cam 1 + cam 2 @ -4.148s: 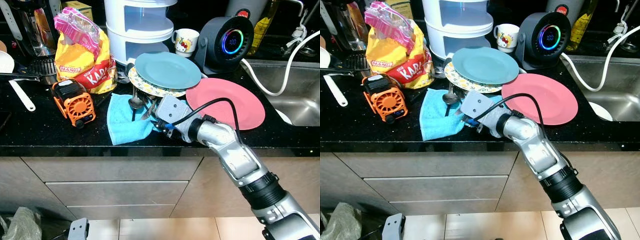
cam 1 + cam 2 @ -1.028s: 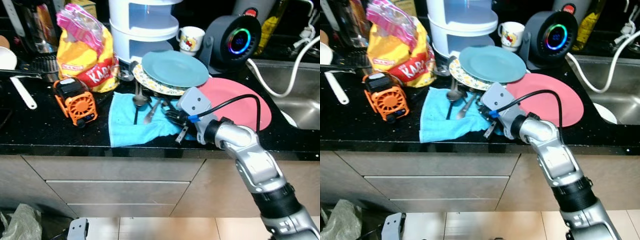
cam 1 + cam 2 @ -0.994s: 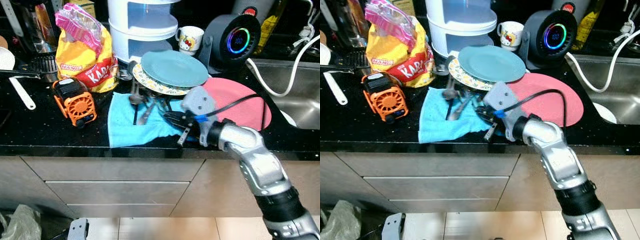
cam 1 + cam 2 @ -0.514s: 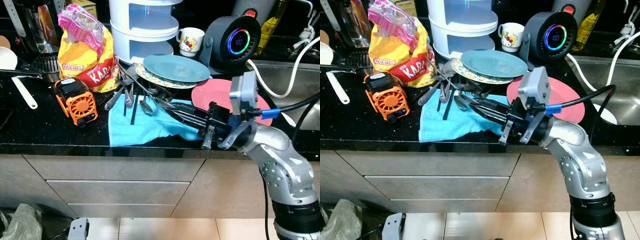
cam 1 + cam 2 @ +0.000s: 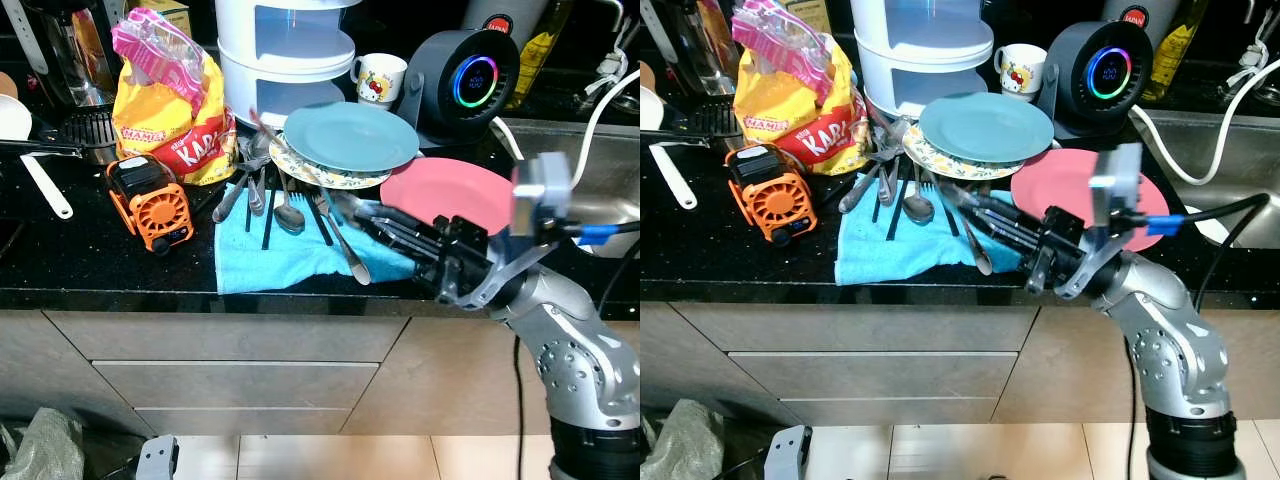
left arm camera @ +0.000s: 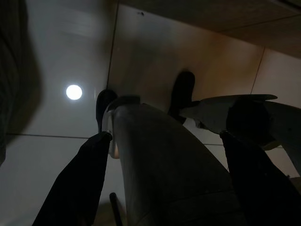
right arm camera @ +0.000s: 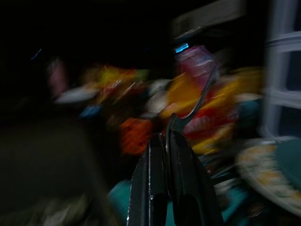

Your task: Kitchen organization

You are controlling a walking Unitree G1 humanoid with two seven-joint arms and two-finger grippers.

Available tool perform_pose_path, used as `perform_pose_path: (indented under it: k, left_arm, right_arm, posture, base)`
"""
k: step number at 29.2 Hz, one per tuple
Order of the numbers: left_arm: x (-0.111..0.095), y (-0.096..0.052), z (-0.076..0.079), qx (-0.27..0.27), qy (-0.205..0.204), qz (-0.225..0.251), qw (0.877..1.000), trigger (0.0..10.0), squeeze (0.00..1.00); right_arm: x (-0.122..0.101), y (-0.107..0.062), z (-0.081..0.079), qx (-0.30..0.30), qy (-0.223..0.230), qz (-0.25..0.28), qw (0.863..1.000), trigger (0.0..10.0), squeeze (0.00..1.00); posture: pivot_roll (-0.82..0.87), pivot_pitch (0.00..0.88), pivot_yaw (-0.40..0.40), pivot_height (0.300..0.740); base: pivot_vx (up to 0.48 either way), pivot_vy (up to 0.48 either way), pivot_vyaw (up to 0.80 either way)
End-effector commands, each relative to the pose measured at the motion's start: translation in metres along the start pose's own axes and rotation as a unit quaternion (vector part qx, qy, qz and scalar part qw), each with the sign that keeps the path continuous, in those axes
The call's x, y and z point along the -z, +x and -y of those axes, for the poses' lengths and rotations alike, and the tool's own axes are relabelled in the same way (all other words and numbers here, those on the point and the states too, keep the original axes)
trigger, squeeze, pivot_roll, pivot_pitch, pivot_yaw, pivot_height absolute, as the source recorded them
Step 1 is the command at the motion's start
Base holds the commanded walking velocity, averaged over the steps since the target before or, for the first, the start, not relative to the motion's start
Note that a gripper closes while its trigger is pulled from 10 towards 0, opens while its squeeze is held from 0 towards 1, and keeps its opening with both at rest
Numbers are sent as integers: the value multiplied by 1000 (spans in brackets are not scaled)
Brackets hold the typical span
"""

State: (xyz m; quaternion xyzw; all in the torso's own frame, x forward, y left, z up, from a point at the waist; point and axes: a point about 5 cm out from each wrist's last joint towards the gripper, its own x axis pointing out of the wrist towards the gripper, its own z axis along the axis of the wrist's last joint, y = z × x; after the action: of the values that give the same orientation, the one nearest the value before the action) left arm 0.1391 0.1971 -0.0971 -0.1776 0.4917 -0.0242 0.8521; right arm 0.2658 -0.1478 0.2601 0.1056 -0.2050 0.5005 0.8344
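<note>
A blue cloth (image 5: 285, 258) lies at the front edge of the black counter (image 5: 80, 265) with several pieces of cutlery (image 5: 268, 195) spread on it. One fork (image 5: 347, 255) lies nearest the edge. My right gripper (image 5: 368, 216) hovers over the cloth's right end, shut on a thin metal utensil (image 7: 198, 100). That utensil is blurred and slants up toward the plates (image 5: 902, 150). Behind the cloth, a teal plate (image 5: 350, 135) rests on a patterned plate (image 5: 300, 168), and a pink plate (image 5: 445, 195) lies to their right. My left gripper (image 6: 162, 136) hangs idle by my leg, fingers apart.
An orange mini fan (image 5: 150, 205) and a yellow snack bag (image 5: 170, 110) stand left of the cloth. A white tiered container (image 5: 290, 50), a mug (image 5: 380, 75) and a black round device (image 5: 465, 85) line the back. The sink (image 5: 600, 165) with a white hose (image 5: 560, 150) is at the right.
My right gripper has drawn back to the right and risen off the cloth, its utensil coming up with it. The cutlery now lies fanned out over the cloth.
</note>
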Motion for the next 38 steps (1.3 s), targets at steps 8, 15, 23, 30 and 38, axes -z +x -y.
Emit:
perform_pose_path:
  k: [8, 15, 23, 30, 38]
  left_arm:
    - [11, -2, -1, -1, -3, -20, 1000, 10000, 0]
    - [9, -1, -1, 1, -2, -15, 1000, 10000, 0]
    - [6, -2, -1, 12, 0, -9, 1000, 10000, 0]
    - [5, -2, -1, 16, -2, -8, 1000, 10000, 0]
    - [5, -1, 0, 17, -2, -10, 1000, 10000, 0]
  right_arm:
    - [9, -7, 28, 130, 37, 38, 990, 10000, 0]
    - [9, -18, 43, 188, 48, 55, 979, 10000, 0]
    - [14, -14, 37, 177, 56, 53, 981, 10000, 0]
    - [14, -12, 40, 183, 62, 61, 979, 10000, 0]
    - [16, -10, 40, 182, 65, 63, 979, 10000, 0]
  posture:
    - [63, 85, -18, 740]
    - [61, 86, -18, 740]
    - [57, 88, -16, 740]
    - [57, 82, -17, 740]
    - [58, 78, -22, 740]
  base:
    - [0, 0, 0]
    - [0, 0, 0]
    - [0, -68, 0]
    - [298, -372, 0]
    - [291, -379, 0]
